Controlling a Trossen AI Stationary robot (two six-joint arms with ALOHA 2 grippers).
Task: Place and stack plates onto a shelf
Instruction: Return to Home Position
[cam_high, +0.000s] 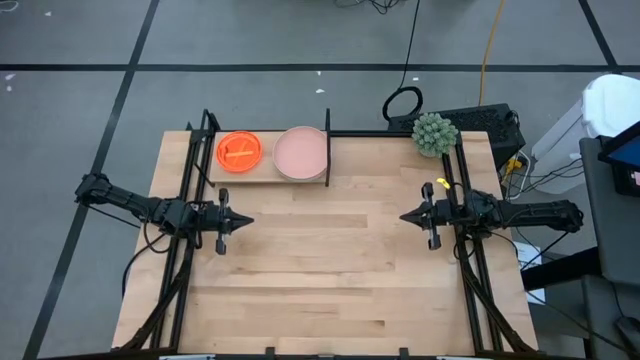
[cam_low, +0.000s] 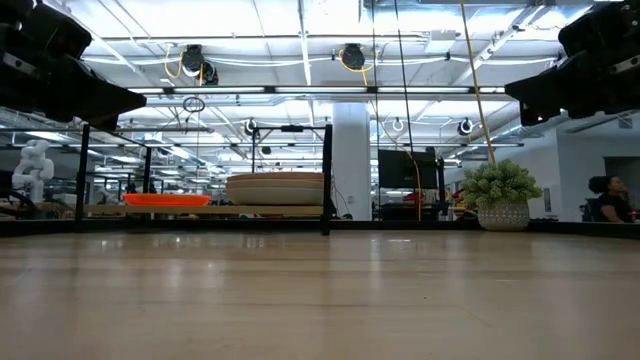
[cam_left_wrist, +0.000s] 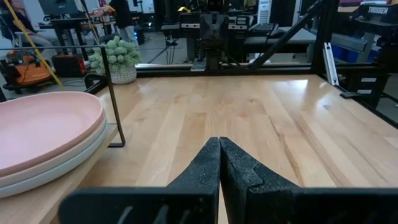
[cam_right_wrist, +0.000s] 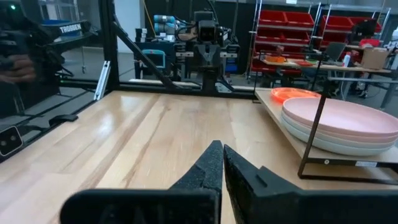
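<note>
Orange plates (cam_high: 239, 151) and pink plates (cam_high: 301, 153) stacked side by side on shelf (cam_high: 266, 177), far edge of counter (cam_high: 330, 280). Left claw (cam_high: 244, 221) nearer, right claw (cam_high: 405, 216) well apart. Both pinched together, empty.

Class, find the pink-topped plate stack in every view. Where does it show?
High view: pink-topped plate stack upper centre, on the shelf.
Low view: stack centre-left, far back.
Left wrist view: stack beside the black post.
Right wrist view: stack behind that post, orange plates beyond.
Shared landmark: the post.
</note>
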